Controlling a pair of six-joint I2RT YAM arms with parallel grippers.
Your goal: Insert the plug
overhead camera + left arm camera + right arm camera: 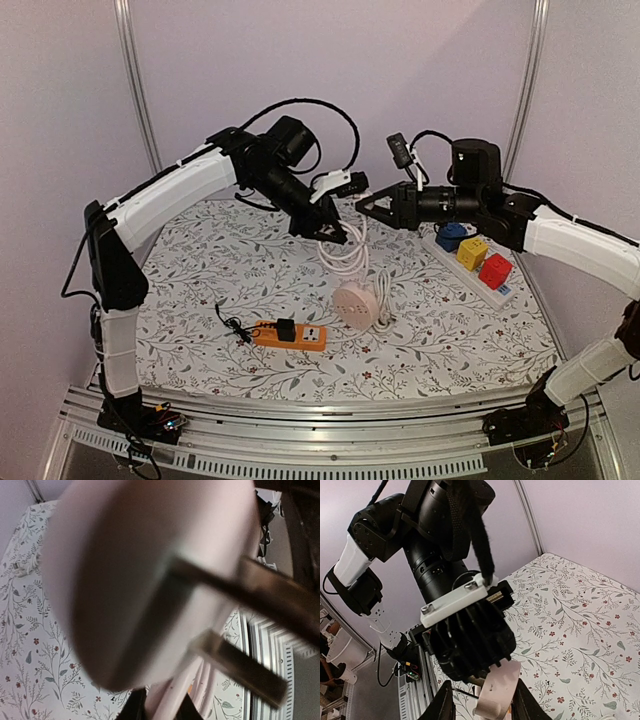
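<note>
Plug [497,695]: was held aloft above the table [200,300].
Right gripper [482,686]: was narrowed onto the plug.
Left gripper [335,230]: was set on the coiled cable below the plug; its grip could not be told.

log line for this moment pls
phase: plug aloft | left gripper: shut on coiled cable | right gripper: shut on plug | cable: down to pink hub | insertion: not yet done

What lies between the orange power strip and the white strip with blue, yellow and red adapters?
A round pale pink extension socket with its white cable, in the top view.
</note>
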